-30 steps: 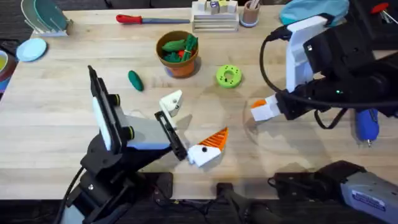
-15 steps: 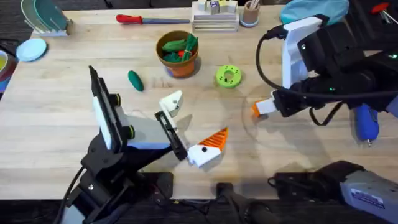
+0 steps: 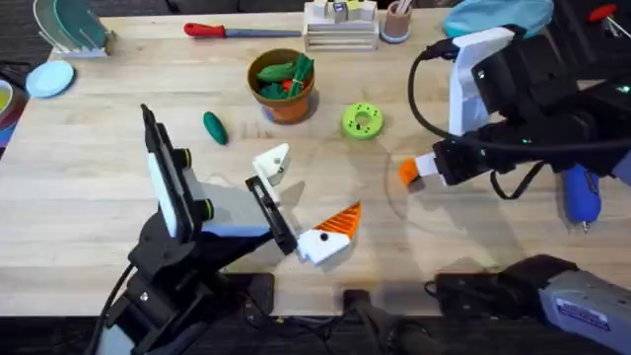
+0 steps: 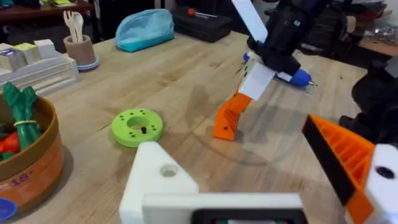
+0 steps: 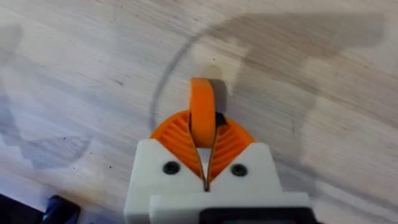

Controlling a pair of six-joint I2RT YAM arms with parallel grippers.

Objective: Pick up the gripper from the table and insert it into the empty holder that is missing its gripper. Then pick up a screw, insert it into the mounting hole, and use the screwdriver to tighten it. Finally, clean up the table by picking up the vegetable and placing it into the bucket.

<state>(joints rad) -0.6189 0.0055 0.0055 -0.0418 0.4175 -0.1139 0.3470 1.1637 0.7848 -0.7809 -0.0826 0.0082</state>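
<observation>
Right hand has shifted slightly, clamping the gripper (bucket reads "18").

One camera looks down from above my bases; my left wrist camera looks low across the worktop toward my right claw, and my right wrist camera looks straight down, close.

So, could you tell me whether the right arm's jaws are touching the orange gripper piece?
Touching. In the right wrist view the right gripper is closed on the gripper, its orange pads pressed against both sides.
</observation>
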